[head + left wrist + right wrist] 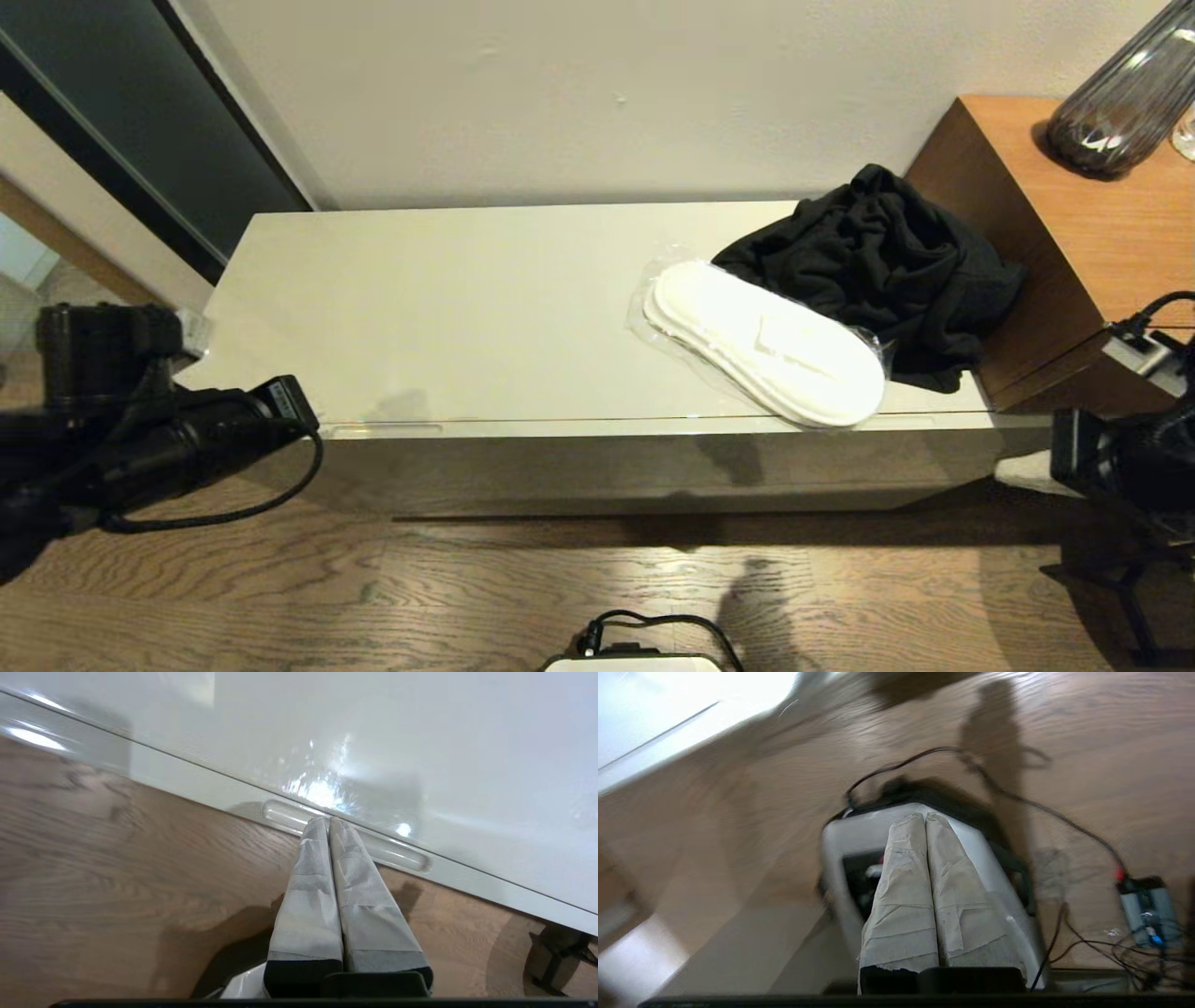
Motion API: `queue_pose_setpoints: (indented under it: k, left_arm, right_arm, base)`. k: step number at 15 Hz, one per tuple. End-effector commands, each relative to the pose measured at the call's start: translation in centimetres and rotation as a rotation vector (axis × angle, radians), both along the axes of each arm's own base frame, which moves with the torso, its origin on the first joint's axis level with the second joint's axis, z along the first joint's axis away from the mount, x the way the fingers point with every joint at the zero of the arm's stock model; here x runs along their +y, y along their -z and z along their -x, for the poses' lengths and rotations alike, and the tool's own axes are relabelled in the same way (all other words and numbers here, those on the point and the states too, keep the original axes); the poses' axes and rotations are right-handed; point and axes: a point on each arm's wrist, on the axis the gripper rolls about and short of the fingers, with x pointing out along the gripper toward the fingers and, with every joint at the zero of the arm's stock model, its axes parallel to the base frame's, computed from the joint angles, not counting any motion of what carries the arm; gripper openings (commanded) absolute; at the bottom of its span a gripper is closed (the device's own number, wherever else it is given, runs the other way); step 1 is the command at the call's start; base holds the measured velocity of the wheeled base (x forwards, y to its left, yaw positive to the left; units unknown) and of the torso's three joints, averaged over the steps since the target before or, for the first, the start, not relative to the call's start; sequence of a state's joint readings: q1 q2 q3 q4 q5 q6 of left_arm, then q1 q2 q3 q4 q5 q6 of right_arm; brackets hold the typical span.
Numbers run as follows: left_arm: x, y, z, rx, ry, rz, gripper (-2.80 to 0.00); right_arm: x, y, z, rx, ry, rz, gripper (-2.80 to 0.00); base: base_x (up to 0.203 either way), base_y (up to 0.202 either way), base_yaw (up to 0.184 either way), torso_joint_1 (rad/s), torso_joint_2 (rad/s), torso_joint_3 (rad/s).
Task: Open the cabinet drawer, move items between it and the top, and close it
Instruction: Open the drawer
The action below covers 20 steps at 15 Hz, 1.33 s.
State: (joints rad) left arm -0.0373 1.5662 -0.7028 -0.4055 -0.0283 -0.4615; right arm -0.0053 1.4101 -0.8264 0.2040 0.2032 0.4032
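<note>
Drawer (653, 429): closed, below the cabinet's top surface (448, 308).
Left gripper (329, 820): fingers pressed together, tips at the handle notch (345, 842), likely to hook it.
Right gripper (924, 816): fingers together, empty, above the floor.
Items: slippers (766, 341) and black garment (878, 261) wait on top.

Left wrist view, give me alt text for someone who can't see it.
The left gripper, fingers shut, points at a slim handle notch in the closed cabinet drawer, with the glossy beige top beyond and wood floor beneath.
</note>
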Motion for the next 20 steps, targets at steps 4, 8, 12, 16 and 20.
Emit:
queue_pose_setpoints:
  k: [4,8,12,16,20]
  left_arm:
    - [-1.7,2.1,-2.8,0.004,0.052,0.003,-2.80]
    - [-1.2,2.1,-3.1,-0.001,0.045,-0.013,-2.80]
    - [-1.2,2.3,-3.1,0.004,0.041,-0.018,-2.80]
    - [-1.7,2.2,-3.3,0.001,0.054,-0.018,-2.80]
    - [-1.8,2.4,-3.6,0.005,0.058,-0.018,-2.80]
  right_arm:
    - [0.2,2.4,-4.1,0.024,0.103,0.029,-2.80]
    - [1.0,1.9,-5.8,0.006,0.087,0.022,-2.80]
    - [1.4,3.1,-9.4,0.037,0.143,0.026,-2.80]
    - [1.4,3.4,-10.6,0.035,0.180,0.045,-2.80]
    - [1.4,2.9,-11.0,0.014,0.183,0.042,-2.80]
  base:
    - [0.000,0.000,0.000,0.000,0.00,0.000]
    - [0.000,0.000,0.000,0.000,0.00,0.000]
    - [0.000,0.000,0.000,0.000,0.00,0.000]
    - [0.000,0.000,0.000,0.000,0.00,0.000]
    - [0.000,0.000,0.000,0.000,0.00,0.000]
